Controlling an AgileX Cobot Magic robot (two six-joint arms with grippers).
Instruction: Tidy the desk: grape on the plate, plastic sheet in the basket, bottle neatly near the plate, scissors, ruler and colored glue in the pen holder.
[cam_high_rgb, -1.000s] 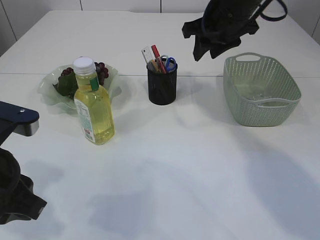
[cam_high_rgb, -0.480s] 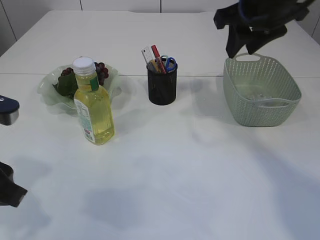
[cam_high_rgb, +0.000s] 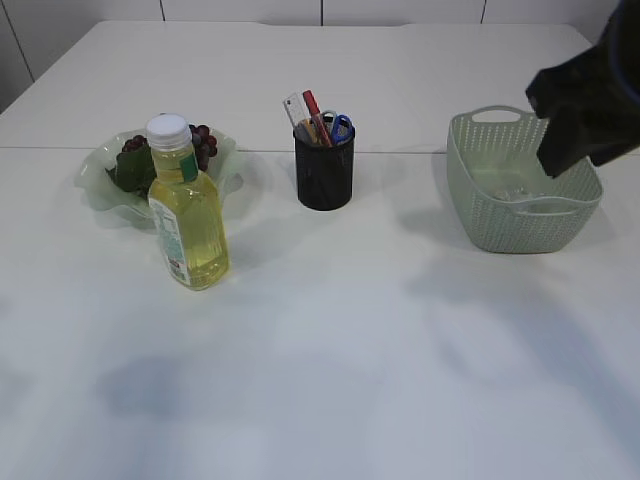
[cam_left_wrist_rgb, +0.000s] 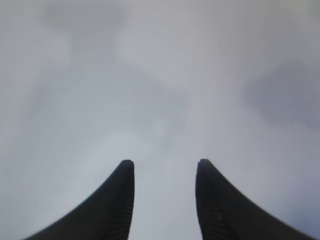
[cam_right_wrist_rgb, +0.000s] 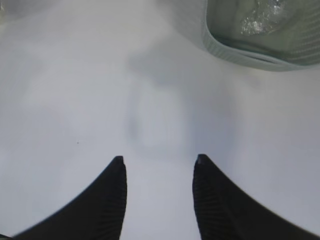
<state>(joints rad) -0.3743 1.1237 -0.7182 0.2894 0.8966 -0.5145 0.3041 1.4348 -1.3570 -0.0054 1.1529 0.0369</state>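
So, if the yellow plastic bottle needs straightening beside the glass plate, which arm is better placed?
Probably left: the yellow plastic bottle stands on that arm's side. The left gripper is open and empty; the right gripper hangs by the green plastic basket, far across.

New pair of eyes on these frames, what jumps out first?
Probably the clear plastic bottle of yellow liquid with a white cap, standing upright front-left, just in front of the wavy translucent green plate holding dark grapes. Next, the black mesh pen holder at centre, with scissors, ruler and a red stick poking out. On the right, the pale green woven basket is partly hidden by the dark right arm; both grippers show open, empty jaws.
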